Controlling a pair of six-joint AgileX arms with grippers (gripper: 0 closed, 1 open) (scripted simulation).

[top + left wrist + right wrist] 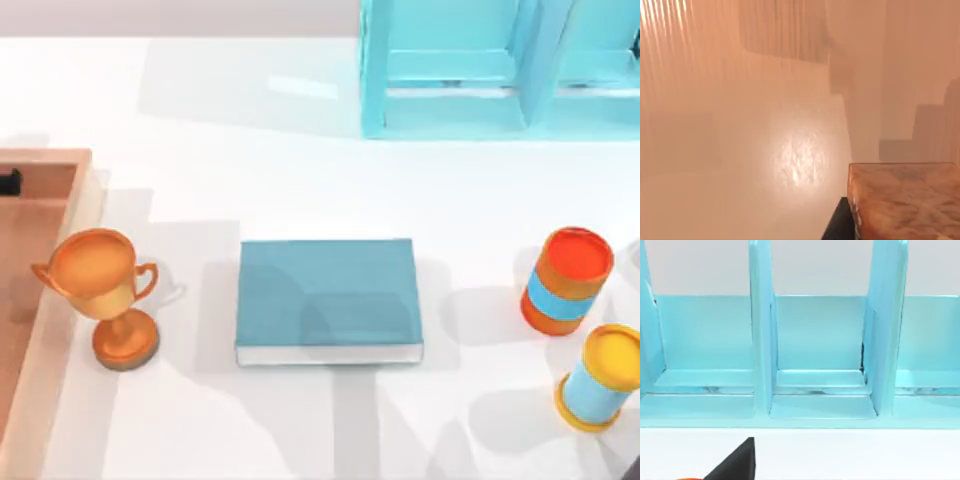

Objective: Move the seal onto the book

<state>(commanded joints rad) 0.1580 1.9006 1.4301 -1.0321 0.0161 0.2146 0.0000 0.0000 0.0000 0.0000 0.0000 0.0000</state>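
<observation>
Book (328, 300): a flat teal-blue hardback with white page edges along its near side, lying at the middle of the white table (250, 180). Its cover is bare.

Seal: a block with a mottled tan-orange face (905, 200) sits at the corner of the left wrist view, right up against a dark edge of the arm's own hardware. It may be the seal; I cannot tell for sure, nor where on the table it stands.

Trophy (103, 295): orange-gold cup with two handles, upright on its round base, left of the book and well apart from it, just beside the wooden tray.

Wooden tray (60, 160): light wood, at the left edge of the table, its rim running near to far.

Orange cylinder (566, 280): upright with a blue band, right of the book.

Yellow cylinder (598, 377): also blue-banded, upright, nearer and further right than the orange one.

Shelf unit (450, 110): light turquoise, at the far side toward the right, its open compartments (820, 340) facing the right wrist camera.

Left gripper: whether its fingers are parted or closed, I cannot tell.

Right gripper: a black tip (737, 460) shows over the white tabletop, facing the shelf; I cannot tell its state.
</observation>
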